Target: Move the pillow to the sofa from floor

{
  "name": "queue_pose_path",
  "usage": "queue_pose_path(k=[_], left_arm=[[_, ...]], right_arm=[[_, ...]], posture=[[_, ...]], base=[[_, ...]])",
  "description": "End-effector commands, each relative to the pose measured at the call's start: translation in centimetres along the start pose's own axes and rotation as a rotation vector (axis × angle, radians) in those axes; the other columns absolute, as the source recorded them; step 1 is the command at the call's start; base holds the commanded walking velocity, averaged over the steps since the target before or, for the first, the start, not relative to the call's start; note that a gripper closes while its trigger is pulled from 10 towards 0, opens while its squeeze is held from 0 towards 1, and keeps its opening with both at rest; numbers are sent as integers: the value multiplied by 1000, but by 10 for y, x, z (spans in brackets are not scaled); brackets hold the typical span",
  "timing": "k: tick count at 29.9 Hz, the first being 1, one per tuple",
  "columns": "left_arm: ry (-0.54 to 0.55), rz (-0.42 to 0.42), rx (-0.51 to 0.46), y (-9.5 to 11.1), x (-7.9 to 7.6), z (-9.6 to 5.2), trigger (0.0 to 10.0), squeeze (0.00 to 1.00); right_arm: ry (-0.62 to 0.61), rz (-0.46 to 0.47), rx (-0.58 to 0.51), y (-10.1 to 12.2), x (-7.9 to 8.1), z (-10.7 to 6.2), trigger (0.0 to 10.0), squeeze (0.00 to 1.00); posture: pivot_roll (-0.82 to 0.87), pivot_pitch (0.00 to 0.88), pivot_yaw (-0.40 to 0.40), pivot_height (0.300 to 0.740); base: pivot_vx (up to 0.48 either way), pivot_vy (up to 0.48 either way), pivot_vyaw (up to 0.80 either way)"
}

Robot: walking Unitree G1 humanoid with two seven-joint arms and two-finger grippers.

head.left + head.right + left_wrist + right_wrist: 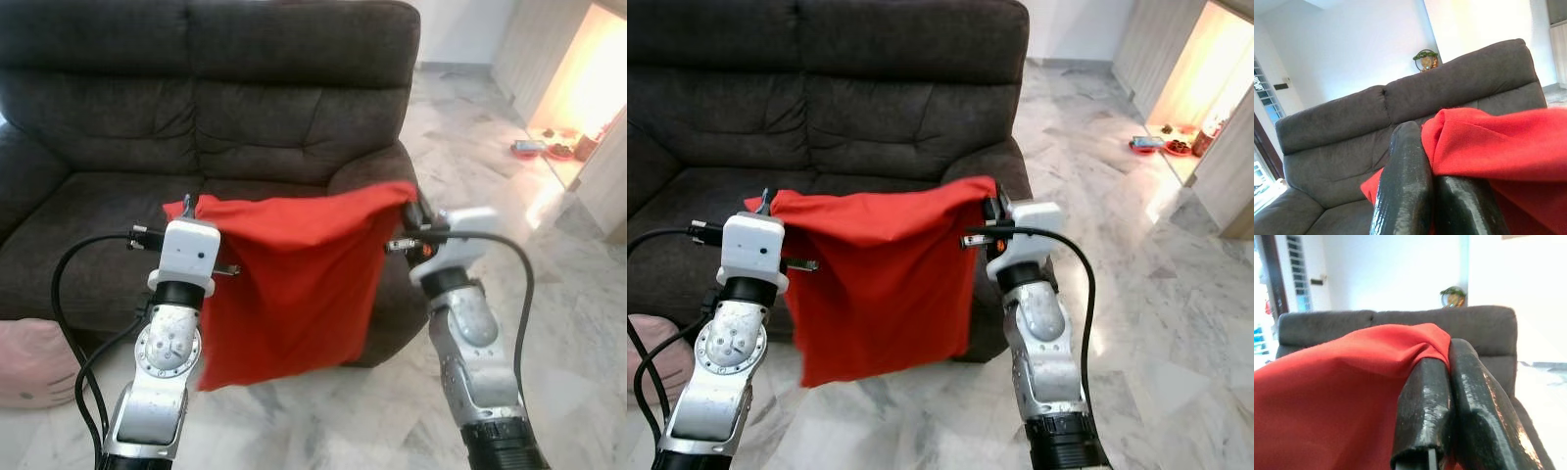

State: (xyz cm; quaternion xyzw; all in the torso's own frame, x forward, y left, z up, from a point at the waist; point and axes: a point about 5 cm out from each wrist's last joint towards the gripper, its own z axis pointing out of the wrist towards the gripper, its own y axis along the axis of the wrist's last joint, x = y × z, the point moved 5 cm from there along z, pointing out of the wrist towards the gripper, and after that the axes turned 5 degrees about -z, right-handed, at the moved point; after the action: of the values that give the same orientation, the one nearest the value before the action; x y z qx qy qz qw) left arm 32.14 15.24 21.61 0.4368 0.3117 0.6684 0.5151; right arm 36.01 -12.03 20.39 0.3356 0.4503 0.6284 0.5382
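So it's a living room with a pale marble floor [323, 411] and a big dark brown sofa [206, 117] right in front of the robot, with a bright doorway area off to the right where a few small red things sit on the floor, too small to make out. The red pillow [289, 284] isn't on the floor anymore and isn't on the sofa either; it's hanging in the air in front of the seat edge, stretched between the two arms like a limp sheet, lower edge dangling above the marble. The left gripper [1432, 161] has its two black fingers pinched together on the pillow's upper left corner, and in the left wrist view you can see red fabric bunched up right against the fingertips. The right gripper [1449, 377] is doing the same at the upper right corner, fingers closed tight with the cloth draped over and squeezed between them, close to the sofa's right armrest. Both corners sit at roughly the same height, top edge sagging a little in the middle. There's also a pink cushion [34, 362] on the floor down at the left, tucked against the sofa base.
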Motion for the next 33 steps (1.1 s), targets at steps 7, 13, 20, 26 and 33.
queue_pose_path(k=[7, 13, 20, 26, 33], left_arm=[[35, 25, -93, 27, 11, 8, 10000, 0], [50, 26, -93, 27, 14, 9, 10000, 0], [58, 29, -90, 27, 16, 9, 10000, 0], [69, 27, -107, 33, 17, 11, 10000, 0], [81, 21, -116, 38, 18, 12, 10000, 0]], right_arm=[[-12, -9, -102, 30, -1, 7, 10000, 0], [-12, -4, -87, 28, 0, 8, 10000, 0], [-6, -1, -101, 31, 2, 9, 10000, 0], [16, -2, -115, 37, 6, 12, 10000, 0], [33, -16, -119, 39, 9, 13, 10000, 0]], posture=[[30, 0, -27, 740], [28, 0, -28, 740], [29, 0, -32, 740], [28, 0, -37, 740], [32, 2, -40, 740]], base=[[0, 0, 0], [84, 0, -267], [260, 0, -196], [287, 0, 0], [297, 0, 0]])
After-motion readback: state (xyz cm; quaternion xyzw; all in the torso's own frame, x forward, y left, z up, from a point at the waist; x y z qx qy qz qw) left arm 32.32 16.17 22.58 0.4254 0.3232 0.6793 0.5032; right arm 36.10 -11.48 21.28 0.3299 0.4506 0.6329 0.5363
